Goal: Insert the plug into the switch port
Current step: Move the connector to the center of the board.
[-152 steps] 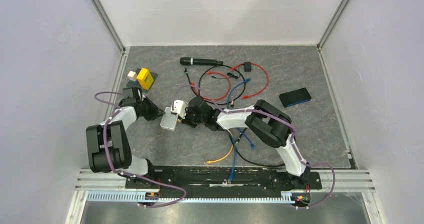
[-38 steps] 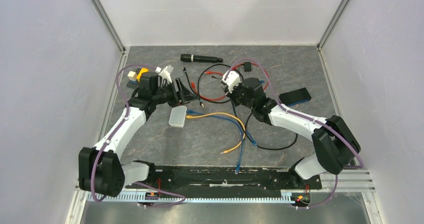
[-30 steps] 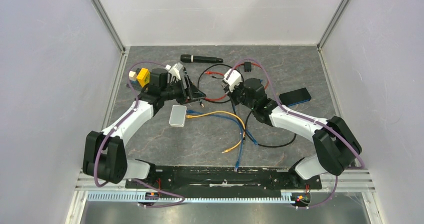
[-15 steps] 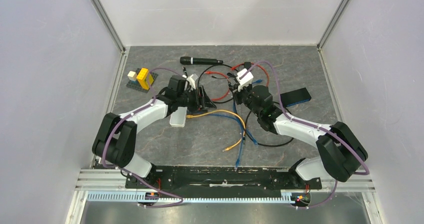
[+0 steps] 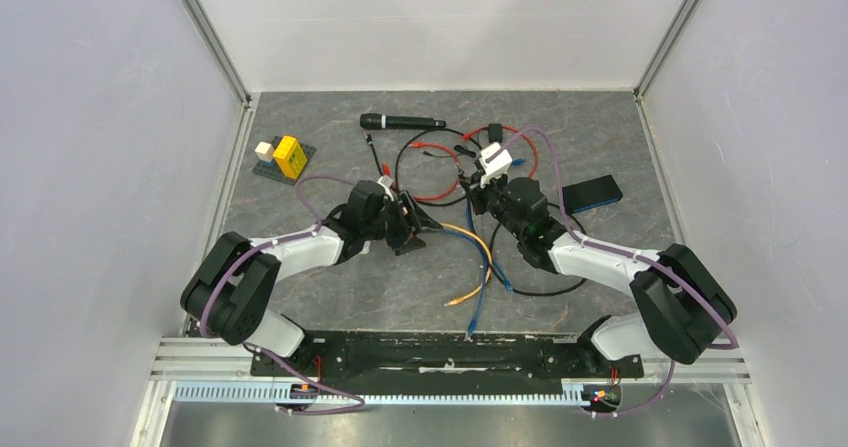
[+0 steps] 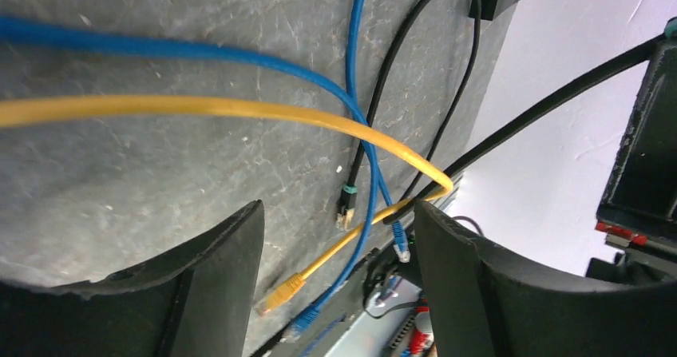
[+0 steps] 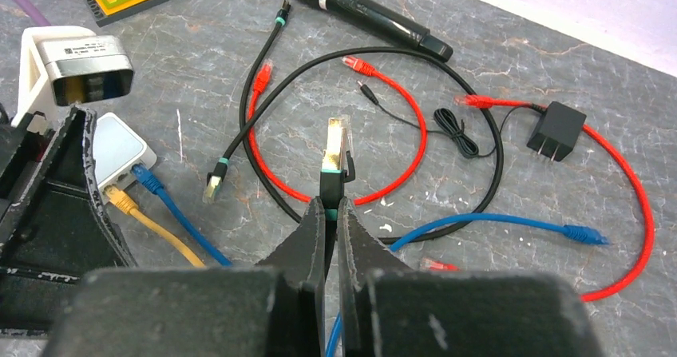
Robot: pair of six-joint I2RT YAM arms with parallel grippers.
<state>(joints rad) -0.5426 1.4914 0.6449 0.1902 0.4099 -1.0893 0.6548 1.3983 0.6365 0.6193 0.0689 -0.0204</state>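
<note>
Grey stone-look table (image 5: 340,297), cables all over. Switch box (image 7: 118,148) lies flat, with a yellow cable (image 7: 160,228) and a blue cable (image 7: 184,221) plugged into its long edge. Left gripper (image 6: 339,221) is just beside the box, jaws wide, holding nothing. Right gripper (image 7: 331,201) faces the box's cabled edge, pinched closed on the black-booted plug (image 7: 336,143); the plug's clear tip is apart from the box.

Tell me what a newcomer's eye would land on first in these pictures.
First the right gripper, shut on a clear-tipped plug that sticks out in front of the red cable loop. Next the small white switch box at the left of that wrist view, a yellow cable and a blue cable already in its edge, the left gripper open above them.
</note>
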